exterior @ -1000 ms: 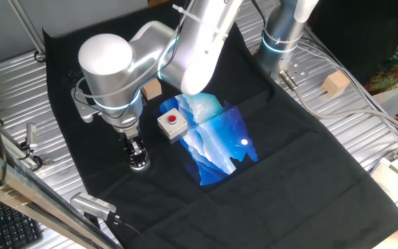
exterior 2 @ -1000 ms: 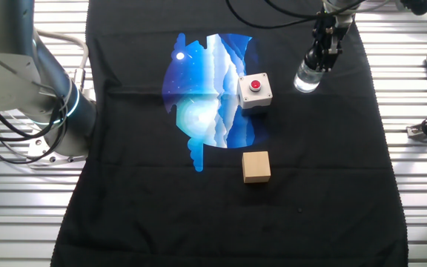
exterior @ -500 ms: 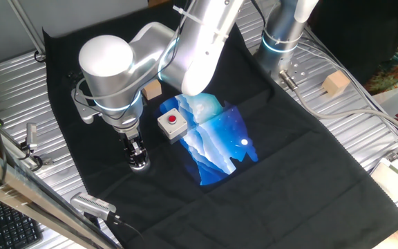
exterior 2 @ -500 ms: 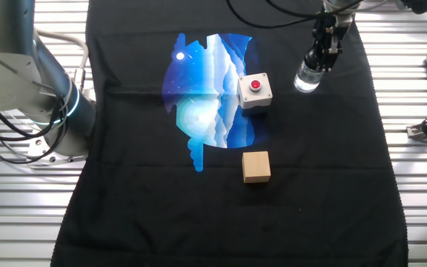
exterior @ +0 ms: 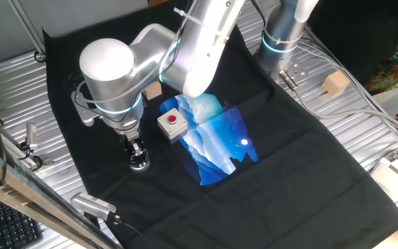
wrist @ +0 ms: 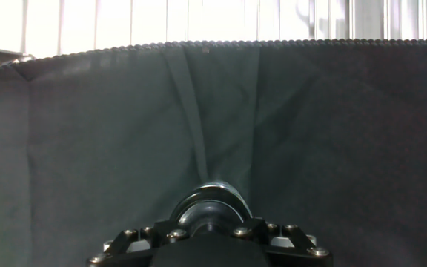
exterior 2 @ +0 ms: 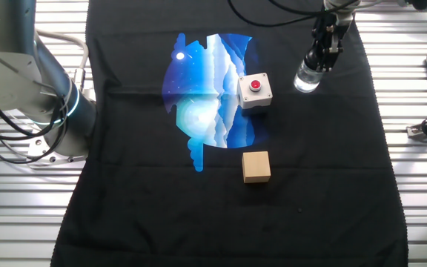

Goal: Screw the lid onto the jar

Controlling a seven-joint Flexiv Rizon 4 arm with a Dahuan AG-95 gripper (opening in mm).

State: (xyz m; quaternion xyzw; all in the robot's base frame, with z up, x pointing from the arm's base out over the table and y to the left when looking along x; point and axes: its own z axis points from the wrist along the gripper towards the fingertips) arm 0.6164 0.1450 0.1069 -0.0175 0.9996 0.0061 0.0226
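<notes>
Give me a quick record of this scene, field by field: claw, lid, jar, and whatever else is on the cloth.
claw: down over the jar, fingers closed on the lid
lid: black, held in the claw on top of the jar
jar: clear, upright on the black cloth
red-button box: beside the jar, apart from it
wooden cube: on the cloth, untouched

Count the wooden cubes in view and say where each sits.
2. One cube on the black cloth, beside the blue print; another cube off the cloth on the metal table.
</notes>
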